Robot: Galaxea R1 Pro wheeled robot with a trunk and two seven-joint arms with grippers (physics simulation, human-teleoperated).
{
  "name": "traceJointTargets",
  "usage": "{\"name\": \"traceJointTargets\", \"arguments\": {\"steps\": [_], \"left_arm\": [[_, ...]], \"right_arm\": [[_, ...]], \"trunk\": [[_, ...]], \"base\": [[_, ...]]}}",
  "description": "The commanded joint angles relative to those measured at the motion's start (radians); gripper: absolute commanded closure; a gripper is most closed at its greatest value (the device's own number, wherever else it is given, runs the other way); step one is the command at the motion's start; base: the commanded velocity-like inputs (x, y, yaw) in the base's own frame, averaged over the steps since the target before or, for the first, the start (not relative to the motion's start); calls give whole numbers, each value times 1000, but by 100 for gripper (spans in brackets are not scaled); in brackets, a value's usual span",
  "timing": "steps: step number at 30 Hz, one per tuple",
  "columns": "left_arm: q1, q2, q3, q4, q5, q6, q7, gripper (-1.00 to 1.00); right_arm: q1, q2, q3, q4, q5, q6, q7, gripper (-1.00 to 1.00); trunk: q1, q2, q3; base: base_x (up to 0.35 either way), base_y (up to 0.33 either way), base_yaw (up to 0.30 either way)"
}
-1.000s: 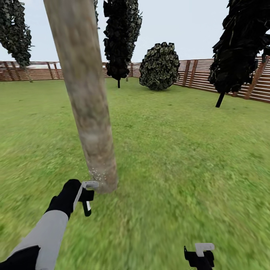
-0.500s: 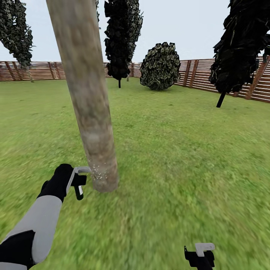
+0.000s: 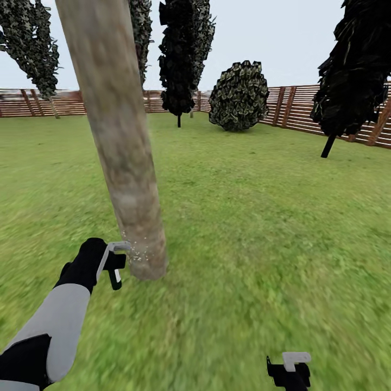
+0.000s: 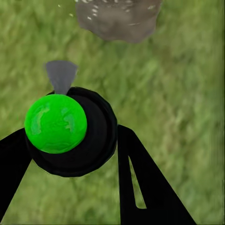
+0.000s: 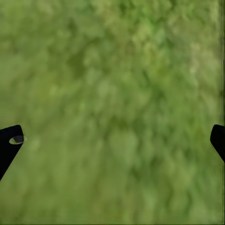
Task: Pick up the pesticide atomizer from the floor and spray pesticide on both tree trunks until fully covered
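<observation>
The thick tree trunk (image 3: pixel 122 152) stands just before the left gripper (image 3: pixel 115 266); the lawn (image 3: pixel 260 228) to its right is open.

I stand on a wide green lawn (image 3: pixel 260 228) that runs from my base out to a reddish-brown slat fence (image 3: pixel 293 108) along the far and right edges. Near me on the left a thick grey-brown tree trunk (image 3: pixel 122 146) rises straight from the grass. Far off, a round dark bush (image 3: pixel 239 96) sits by the fence, with tall dark narrow trees (image 3: pixel 182 60) rooted beside it and another at the right.
</observation>
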Motion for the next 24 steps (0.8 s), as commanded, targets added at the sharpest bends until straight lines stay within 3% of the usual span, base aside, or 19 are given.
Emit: {"name": "traceJointTargets", "arguments": {"steps": [1, 11, 17, 21, 24], "left_arm": [[-1, -3, 3, -1, -11, 4, -10, 100], [-1, -5, 4, -3, -12, 5, -9, 100], [1, 6, 3, 7, -17, 5, -9, 100], [52, 2, -1, 8, -15, -2, -9, 100], [58, -2, -2, 5, -14, -2, -9, 100]], "right_arm": [[0, 0, 9, 0, -10, -3, -1, -100], [0, 0, 9, 0, -10, -3, -1, -100], [0, 0, 9, 0, -10, -3, -1, -100], [0, 0, 9, 0, -10, -3, -1, -100], [0, -1, 9, 0, -10, -3, -2, -100]], "trunk": [[0, 0, -1], [0, 0, -1], [0, 0, -1], [0, 0, -1], [0, 0, -1]], "base": [[17, -275, 1], [2, -274, 0], [0, -62, 67], [11, -20, 203], [97, -183, 20]]}}
